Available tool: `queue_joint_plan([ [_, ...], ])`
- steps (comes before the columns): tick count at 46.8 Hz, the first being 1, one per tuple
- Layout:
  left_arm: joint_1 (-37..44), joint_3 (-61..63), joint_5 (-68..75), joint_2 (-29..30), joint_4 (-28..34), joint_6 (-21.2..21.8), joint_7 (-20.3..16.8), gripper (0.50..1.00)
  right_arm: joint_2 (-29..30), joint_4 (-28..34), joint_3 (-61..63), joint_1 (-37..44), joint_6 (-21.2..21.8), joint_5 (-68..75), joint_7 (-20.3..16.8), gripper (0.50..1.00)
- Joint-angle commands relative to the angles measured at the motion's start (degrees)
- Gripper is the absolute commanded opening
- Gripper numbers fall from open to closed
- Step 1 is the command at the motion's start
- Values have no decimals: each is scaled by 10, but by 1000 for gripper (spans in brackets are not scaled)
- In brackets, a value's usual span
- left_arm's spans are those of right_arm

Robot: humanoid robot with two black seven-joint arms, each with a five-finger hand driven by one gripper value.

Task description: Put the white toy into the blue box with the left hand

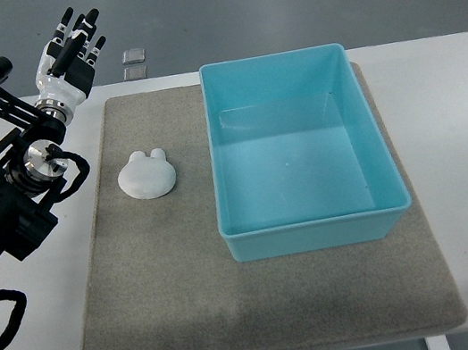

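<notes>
Top view. Toy [147, 174], white, rounded with two small ears, lies flat on the grey mat [165, 296], left part of it, just beside the box [316, 231] but not touching its left wall. Box is blue, rectangular, open-topped, on the mat's right half; inside looks bare.

Left hand [70, 54] is at upper left, over the table [448, 101] edge beyond the mat's far-left corner. Fingers [79, 28] extended and loosely spread, pointing away from the robot; they hold nothing. Toy lies well apart from the fingers, nearer the robot and to the right of the hand, no contact. Forearm runs in from the left edge.

Two small square tiles [134, 63] sit beyond the table's far edge, near the hand.
</notes>
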Motion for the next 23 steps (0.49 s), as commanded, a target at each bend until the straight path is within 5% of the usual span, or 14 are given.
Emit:
queue_joint_plan([
  [1,0,0,0,1,0,1,0,992,0,0,0,0,0,0,0,936],
  [23,-1,0,0,1,0,0,-3,992,0,0,0,0,0,0,0,936],
])
